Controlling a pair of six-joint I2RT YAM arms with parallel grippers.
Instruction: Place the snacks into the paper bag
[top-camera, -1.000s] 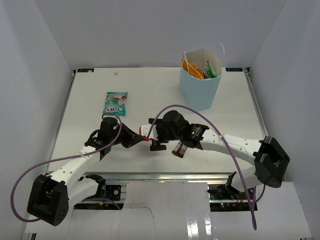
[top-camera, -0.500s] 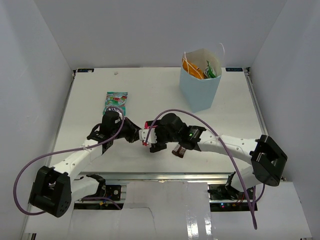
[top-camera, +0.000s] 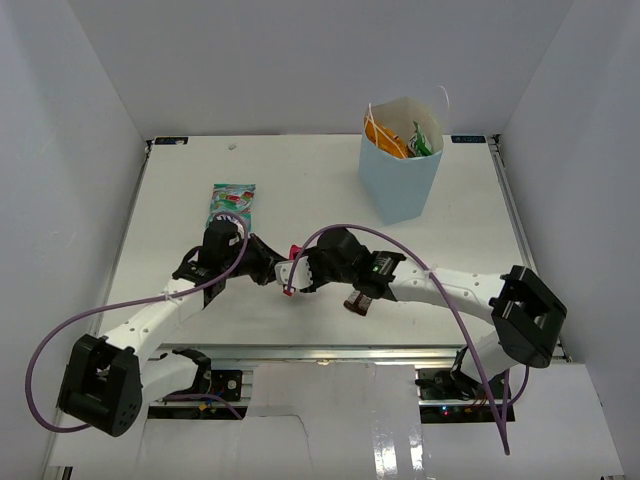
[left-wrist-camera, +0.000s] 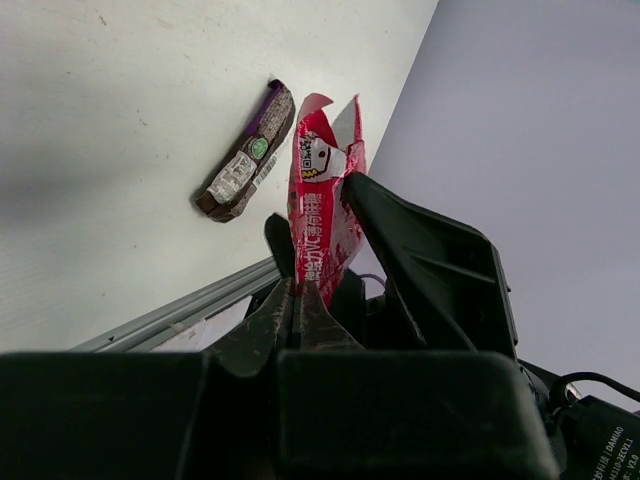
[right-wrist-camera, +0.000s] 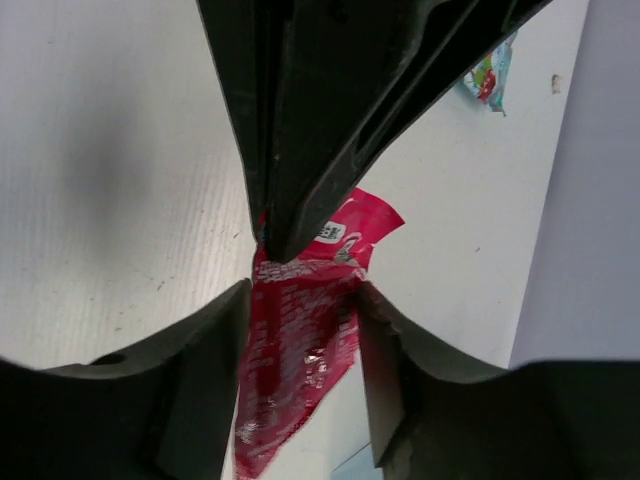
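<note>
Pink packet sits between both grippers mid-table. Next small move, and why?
Probably close the right gripper on the small pink packet. The left gripper is shut on one end of it, and the right gripper's fingers stand either side, apparently not yet clamped. The left should release only afterwards, or the packet may drop short of the paper bag.

Top view: small pink crinkly packet (top-camera: 294, 250) mostly hidden where both arms meet; dark brown wrapped bar (top-camera: 356, 303) half covered by the right arm. Right wrist view, 1 o'clock: teal-green-red pouch (right-wrist-camera: 488, 75) partly blocked by the left gripper (right-wrist-camera: 268, 248). Packet print unreadable.
</note>
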